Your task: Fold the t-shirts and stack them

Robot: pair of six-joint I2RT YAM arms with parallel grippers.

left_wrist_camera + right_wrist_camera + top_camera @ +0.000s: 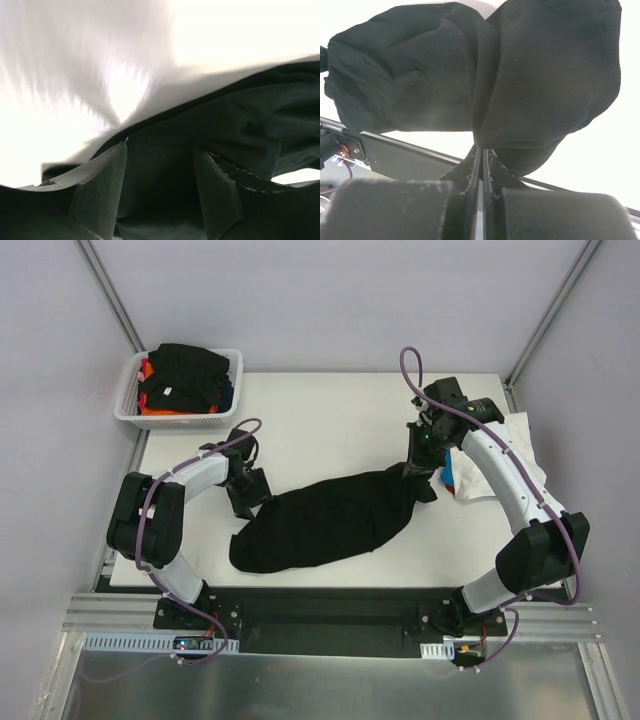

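Observation:
A large black t-shirt [330,525] lies bunched across the middle of the white table. My right gripper [421,462] is shut on the shirt's right end and holds it raised. In the right wrist view the fingertips [482,148] pinch a fold of the black cloth [545,75], which hangs bulged ahead of them. My left gripper [248,496] is at the shirt's upper left edge. In the left wrist view it [159,150] is open, with the black cloth [240,120] lying between and beyond its fingers [102,185]. A white shirt [520,450] with red and blue cloth [447,478] lies at the right.
A white mesh basket [130,400] at the table's far left corner holds black, orange, red and blue cloth. Grey walls with metal posts stand around the table. A metal rail with the arm bases runs along the near edge [330,618].

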